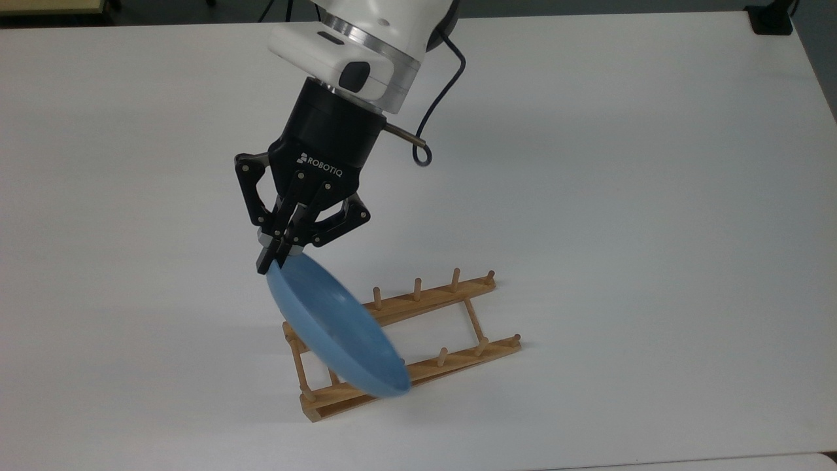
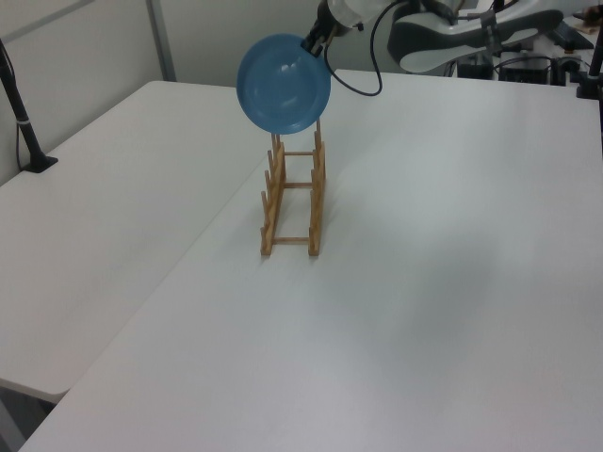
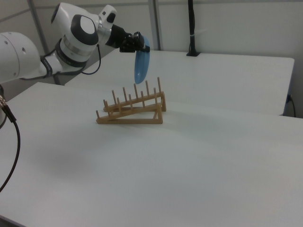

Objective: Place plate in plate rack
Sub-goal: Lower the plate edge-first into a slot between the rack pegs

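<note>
Right view: plate (image 3: 140, 65) edge-on, clear above plate rack (image 3: 133, 108).

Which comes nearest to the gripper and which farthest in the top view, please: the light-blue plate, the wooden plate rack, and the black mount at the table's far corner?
1. Glossy light-blue round plate: its rim is held in the gripper.
2. Light-brown wooden plate rack: just beneath the plate.
3. Black mount: top view's upper right corner.

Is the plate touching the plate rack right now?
Apart. In the right view the plate hangs edge-on from the pincer, with clear white table background between its lower edge and the peg tops of the plate rack.
</note>
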Action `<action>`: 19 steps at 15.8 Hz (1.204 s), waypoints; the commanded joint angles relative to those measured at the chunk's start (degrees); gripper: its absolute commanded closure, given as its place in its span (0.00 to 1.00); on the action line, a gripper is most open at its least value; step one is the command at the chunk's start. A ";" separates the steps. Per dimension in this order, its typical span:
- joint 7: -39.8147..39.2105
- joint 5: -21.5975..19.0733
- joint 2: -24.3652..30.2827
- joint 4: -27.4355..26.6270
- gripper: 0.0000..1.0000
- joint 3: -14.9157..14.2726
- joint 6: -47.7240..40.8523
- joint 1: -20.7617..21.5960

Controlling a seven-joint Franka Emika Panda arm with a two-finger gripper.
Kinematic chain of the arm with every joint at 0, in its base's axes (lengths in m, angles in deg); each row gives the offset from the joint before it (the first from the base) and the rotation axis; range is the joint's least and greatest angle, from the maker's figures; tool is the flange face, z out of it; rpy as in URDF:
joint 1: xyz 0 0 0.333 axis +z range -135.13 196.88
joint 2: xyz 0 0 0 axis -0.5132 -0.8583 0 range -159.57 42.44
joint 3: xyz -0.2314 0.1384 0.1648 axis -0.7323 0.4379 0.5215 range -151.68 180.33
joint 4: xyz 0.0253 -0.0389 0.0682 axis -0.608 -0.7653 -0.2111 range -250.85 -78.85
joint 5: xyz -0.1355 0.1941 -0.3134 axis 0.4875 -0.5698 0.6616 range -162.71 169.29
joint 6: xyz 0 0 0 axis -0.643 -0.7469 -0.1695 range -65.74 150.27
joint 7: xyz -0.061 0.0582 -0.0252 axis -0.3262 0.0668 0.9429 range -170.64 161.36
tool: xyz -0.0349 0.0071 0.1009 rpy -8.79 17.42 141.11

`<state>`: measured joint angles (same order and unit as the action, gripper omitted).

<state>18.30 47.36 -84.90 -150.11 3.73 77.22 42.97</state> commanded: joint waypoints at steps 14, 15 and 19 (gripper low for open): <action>13.53 9.19 2.51 -7.53 1.00 -0.66 -1.50 3.46; 13.98 9.28 2.43 -7.53 1.00 -0.66 -1.50 3.81; 14.07 9.28 2.51 -8.59 1.00 -0.66 -2.46 3.90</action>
<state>30.42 55.05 -84.88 -155.19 3.73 76.87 45.63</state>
